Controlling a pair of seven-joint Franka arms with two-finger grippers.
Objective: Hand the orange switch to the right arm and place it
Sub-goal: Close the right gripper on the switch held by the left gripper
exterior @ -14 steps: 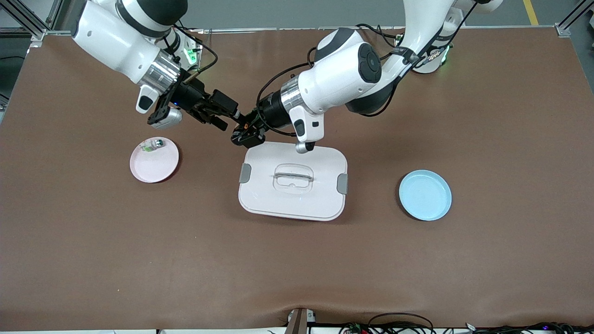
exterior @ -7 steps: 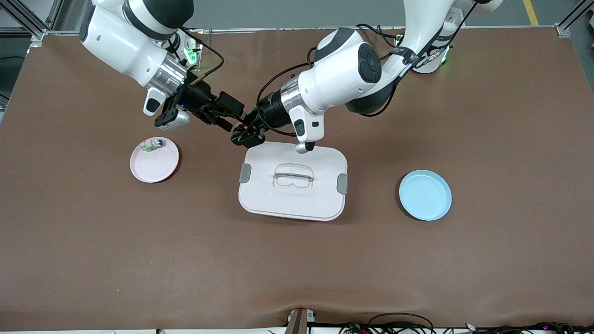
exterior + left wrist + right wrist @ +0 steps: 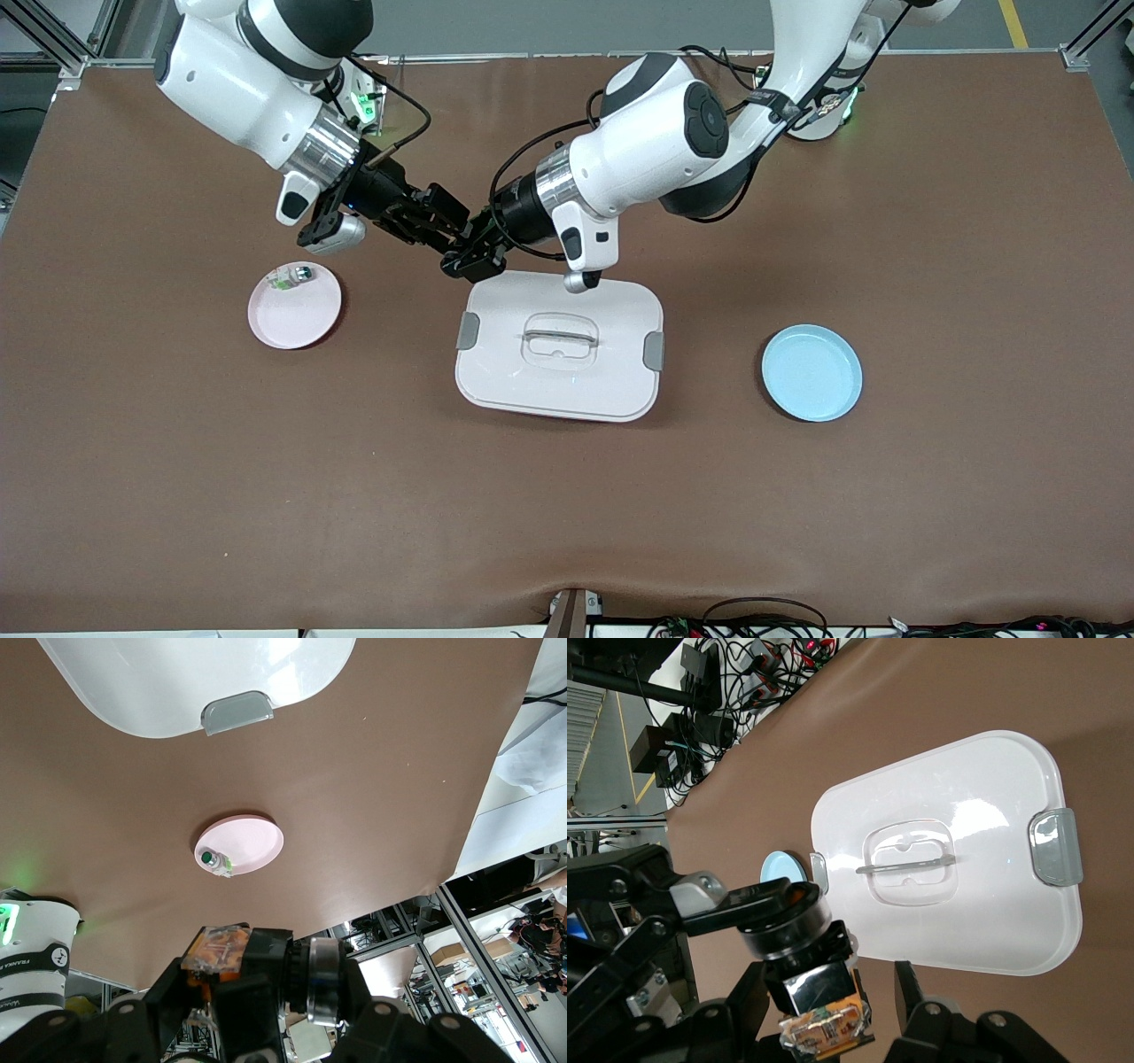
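While left gripper [image 3: 462, 257] clamps orange switch [image 3: 799, 939], right gripper's [image 3: 443, 226] fingers straddle it.

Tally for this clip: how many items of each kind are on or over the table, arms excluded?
Plates: 2, a pink plate and a blue plate
Lidded white container: 1
Small electrical parts: 2, the orange switch in the grippers, and a clear-and-green part on the pink plate
Total: 5

No text, label, brand, number or sign can be read anywhere in these views. Faint dark print marks the glossy white robot-arm housing [image 3: 31, 970] in the left wrist view, but its letters cannot be made out.
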